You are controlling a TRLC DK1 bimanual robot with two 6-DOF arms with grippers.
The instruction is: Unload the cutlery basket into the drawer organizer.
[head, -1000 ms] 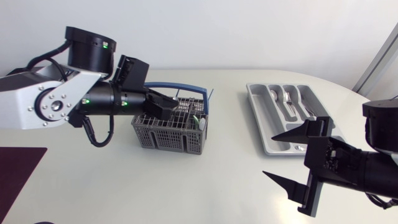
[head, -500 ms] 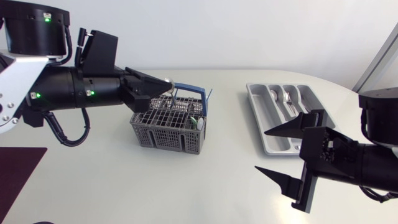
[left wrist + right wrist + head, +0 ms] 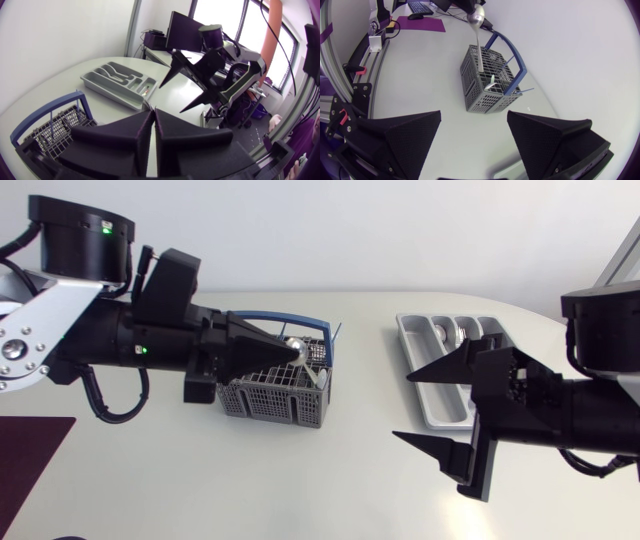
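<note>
The grey cutlery basket (image 3: pixel 268 396) with a blue handle stands left of centre, also visible under my left gripper (image 3: pixel 55 131) and ahead of my right gripper (image 3: pixel 487 85). My left gripper (image 3: pixel 296 352) hovers over the basket's right end, shut on a metal spoon (image 3: pixel 292 347). In the right wrist view the spoon (image 3: pixel 477 17) hangs bowl up, its handle pointing down at the basket. Its fingers (image 3: pixel 125 136) are pressed together. The grey drawer organizer (image 3: pixel 411 340) lies at the right with several pieces in it. My right gripper (image 3: pixel 403 407) stands open in front of it, empty.
A white and green item (image 3: pixel 322 376) and a thin blue piece (image 3: pixel 340 331) remain in the basket. A dark purple mat (image 3: pixel 30 448) lies at the table's front left. The right arm covers the organizer's front part.
My left gripper has risen out of the basket with the spoon and shifted right. My right arm has moved up and to the left, fingers still apart.
</note>
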